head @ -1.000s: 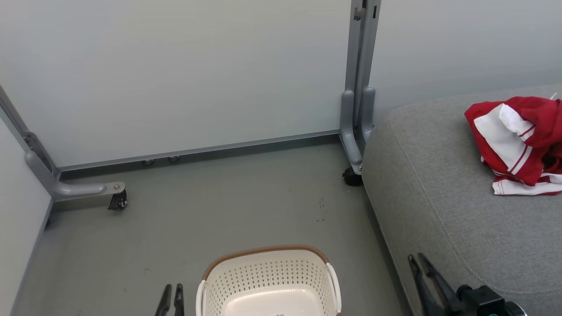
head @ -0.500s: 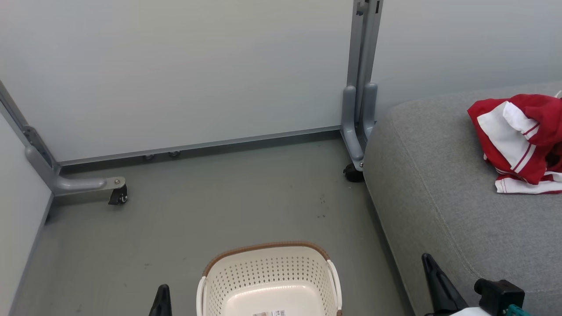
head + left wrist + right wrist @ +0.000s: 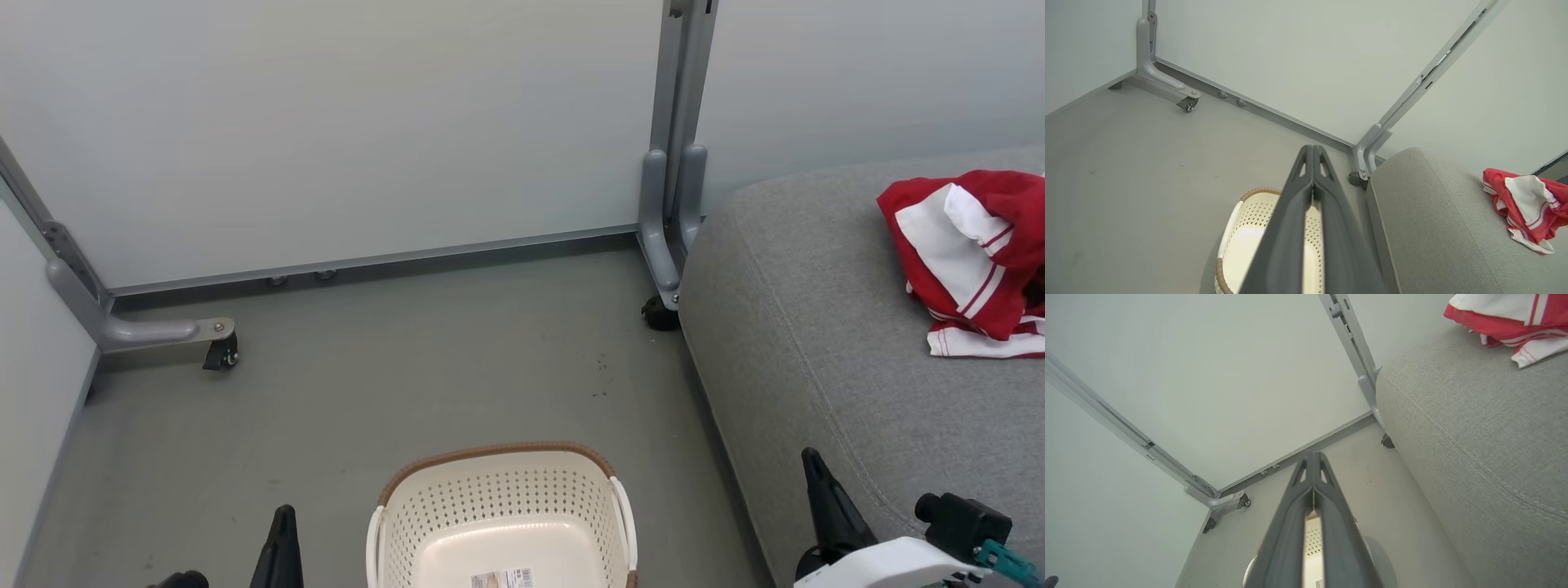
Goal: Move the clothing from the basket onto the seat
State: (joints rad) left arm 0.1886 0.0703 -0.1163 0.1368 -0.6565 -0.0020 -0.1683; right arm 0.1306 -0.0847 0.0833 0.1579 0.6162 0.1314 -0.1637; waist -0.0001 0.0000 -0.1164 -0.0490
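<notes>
The cream perforated basket (image 3: 502, 506) stands on the floor at the bottom centre, with nothing in it but the label (image 3: 500, 578) on its bottom. Red and white clothing (image 3: 976, 253) lies bunched on the grey seat (image 3: 816, 343) at the right. My left gripper (image 3: 283, 516) is shut and empty, left of the basket. My right gripper (image 3: 811, 459) is shut and empty over the seat's front corner. In the left wrist view the shut fingers (image 3: 1312, 151) point over the basket (image 3: 1249, 228), with the clothing (image 3: 1527, 204) far right. In the right wrist view the shut gripper (image 3: 1312, 455) hangs beside the seat (image 3: 1474, 416).
Pale partition panels close off the back and left. Their grey feet on castors stand at the left (image 3: 220, 355) and against the seat's corner (image 3: 660, 314). Grey floor (image 3: 457, 359) stretches between the panels and the basket.
The head camera has shifted a little, so the whole scene sits differently. Both grippers' fingers have come together and both have slid higher and outward in the view. The clothing lies unmoved.
</notes>
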